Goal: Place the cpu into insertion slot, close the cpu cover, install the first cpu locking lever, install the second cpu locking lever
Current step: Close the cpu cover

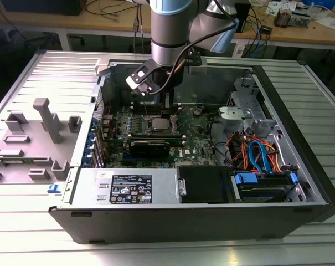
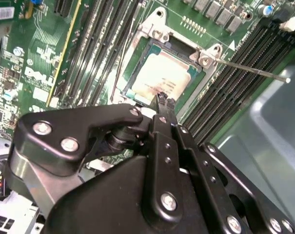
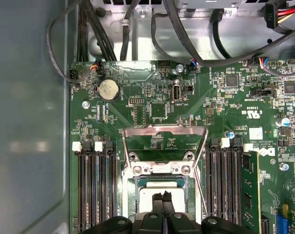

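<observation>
The open steel computer case (image 1: 173, 221) holds a green motherboard (image 3: 225, 107) lying flat. On it the thin silver cpu cover (image 3: 164, 130) stands swung up on its hinge, a square frame with the board showing through its window. The flat, matte-silver cpu (image 2: 159, 73) sits in the insertion slot (image 2: 176, 51) directly under the gripper (image 3: 163, 200) — black fingers drawn together, gripping nothing visible — with the cover's hinge just beside the slot.
</observation>
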Tool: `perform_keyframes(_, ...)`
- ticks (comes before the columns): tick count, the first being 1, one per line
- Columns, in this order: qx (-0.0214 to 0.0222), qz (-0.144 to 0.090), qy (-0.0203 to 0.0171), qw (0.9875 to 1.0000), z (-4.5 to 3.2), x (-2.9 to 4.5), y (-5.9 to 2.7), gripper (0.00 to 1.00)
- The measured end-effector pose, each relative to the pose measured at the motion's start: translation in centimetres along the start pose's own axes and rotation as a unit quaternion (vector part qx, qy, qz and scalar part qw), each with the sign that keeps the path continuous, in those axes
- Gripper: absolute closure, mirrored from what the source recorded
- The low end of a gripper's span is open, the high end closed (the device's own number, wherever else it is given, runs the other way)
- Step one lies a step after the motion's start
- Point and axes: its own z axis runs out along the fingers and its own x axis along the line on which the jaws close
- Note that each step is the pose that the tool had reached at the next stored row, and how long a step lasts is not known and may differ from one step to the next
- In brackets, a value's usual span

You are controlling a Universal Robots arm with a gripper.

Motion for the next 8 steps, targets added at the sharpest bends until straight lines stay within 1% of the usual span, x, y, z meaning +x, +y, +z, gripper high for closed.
perform_keyframes(1, 0.0001, 0.0, 0.0, 1.0, -0.49, -0.01, 0.01, 0.89)
perform_keyframes(2, 0.0001, 0.0, -0.0001, 1.0, -0.82, -0.01, 0.02, 0.89)
perform_keyframes(4, 0.0003, 0.0, 0.0, 1.0, -1.25, -0.02, 0.03, 0.89)
perform_keyframes(8, 0.0009, 0.0, 0.0, 1.0, -1.26, -0.02, 0.08, 0.89)
